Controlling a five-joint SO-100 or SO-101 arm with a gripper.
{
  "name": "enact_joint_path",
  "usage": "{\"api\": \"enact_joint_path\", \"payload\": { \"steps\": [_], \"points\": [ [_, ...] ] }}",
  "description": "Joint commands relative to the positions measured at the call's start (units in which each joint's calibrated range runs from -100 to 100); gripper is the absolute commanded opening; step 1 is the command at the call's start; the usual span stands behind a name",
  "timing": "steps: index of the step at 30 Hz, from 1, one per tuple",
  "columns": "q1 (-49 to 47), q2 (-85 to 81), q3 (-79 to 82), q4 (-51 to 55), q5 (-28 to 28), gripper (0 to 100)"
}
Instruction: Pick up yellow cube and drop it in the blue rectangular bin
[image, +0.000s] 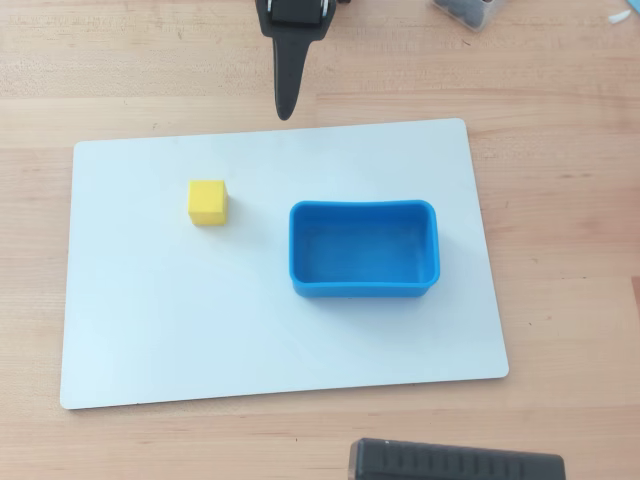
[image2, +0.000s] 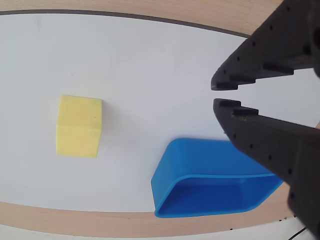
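Note:
The yellow cube (image: 207, 201) sits on the white mat, left of the blue rectangular bin (image: 365, 291), with a gap between them. The bin is empty. My gripper (image: 286, 108) hangs over the wooden table just beyond the mat's far edge, apart from both. In the wrist view the cube (image2: 79, 126) is at the left and the bin (image2: 200, 162) at the bottom. There the gripper (image2: 215, 95) comes in from the right, its toothed jaws nearly touching with nothing between them.
The white mat (image: 150, 330) lies on a wooden table (image: 570, 200). A black box (image: 455, 462) sits at the near edge, and a dark item (image: 465, 10) pokes in at the top right.

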Motion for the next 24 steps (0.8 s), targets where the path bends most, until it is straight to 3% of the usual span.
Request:
{"api": "enact_joint_path", "payload": {
  "steps": [1,14,24],
  "points": [
    [0.06,-2.57,-0.71,0.97,0.05,0],
    [2.12,-1.82,-4.35,-0.1,2.83,0],
    [4.69,32.08,-25.44,-4.06,5.23,0]
  ]
}}
